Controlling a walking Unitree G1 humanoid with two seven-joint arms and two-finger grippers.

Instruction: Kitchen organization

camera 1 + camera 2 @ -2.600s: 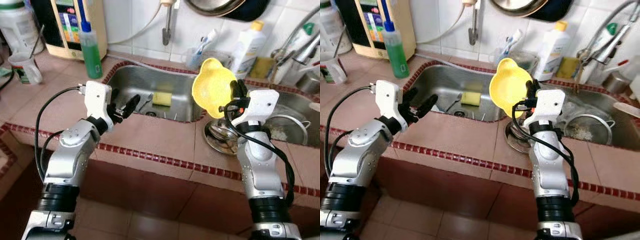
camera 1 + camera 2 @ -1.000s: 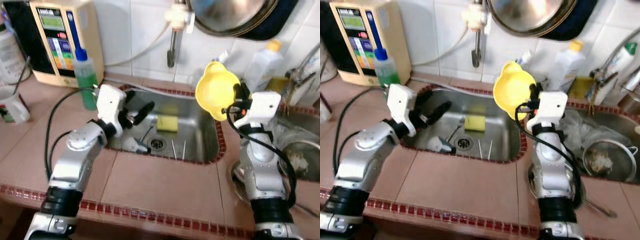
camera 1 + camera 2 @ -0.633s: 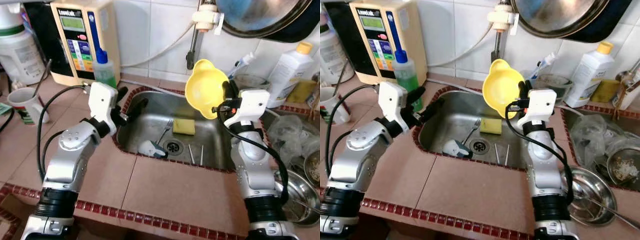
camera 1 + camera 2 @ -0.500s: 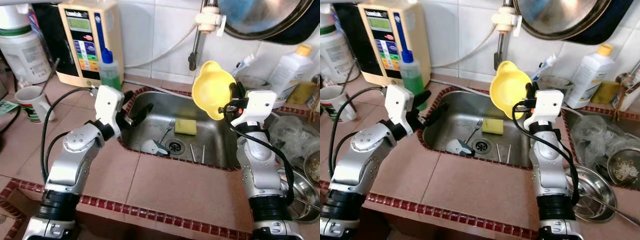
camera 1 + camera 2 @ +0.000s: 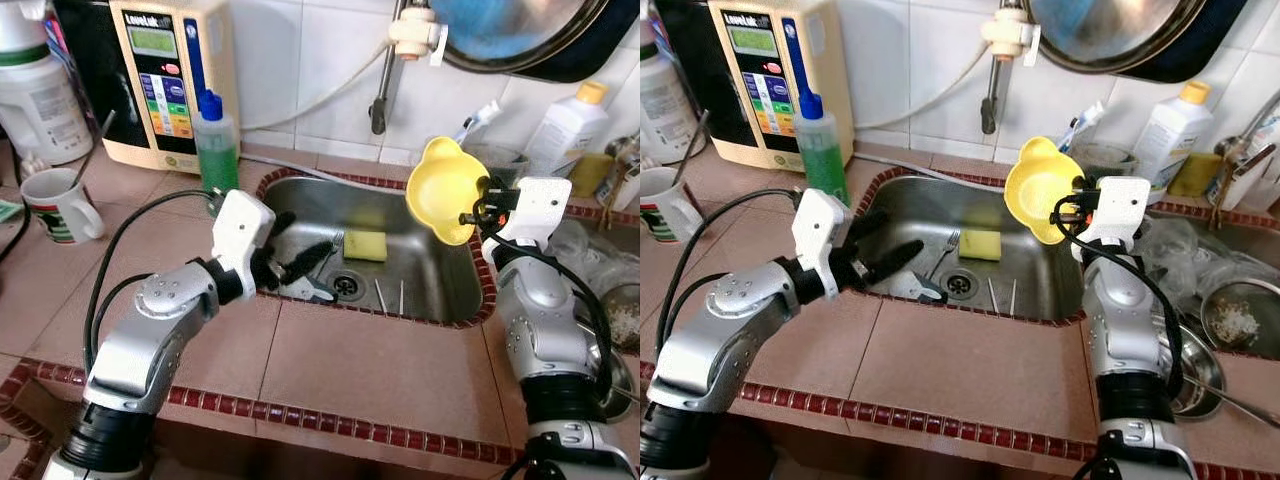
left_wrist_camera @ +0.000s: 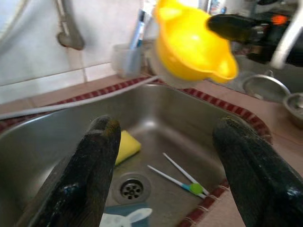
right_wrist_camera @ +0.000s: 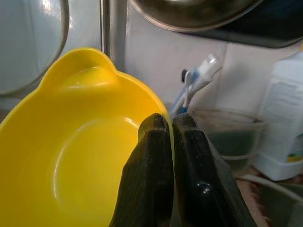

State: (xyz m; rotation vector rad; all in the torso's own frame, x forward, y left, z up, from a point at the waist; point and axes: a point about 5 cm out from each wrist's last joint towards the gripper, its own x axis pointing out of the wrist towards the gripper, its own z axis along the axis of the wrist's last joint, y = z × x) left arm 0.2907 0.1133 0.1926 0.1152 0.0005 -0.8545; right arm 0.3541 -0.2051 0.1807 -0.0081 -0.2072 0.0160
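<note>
The right gripper is pinching the rim of the yellow plastic bowl, holding it tilted above the steel sink. The left gripper is hovering, fingers spread, over the sink's left edge.

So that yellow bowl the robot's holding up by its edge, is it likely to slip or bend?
The yellow bowl looks like thin plastic, so probably light and a bit flexible. The right gripper pinches only its rim, tilted over the sink, so it could swing or slip, though a fall probably wouldn't break it.
</note>
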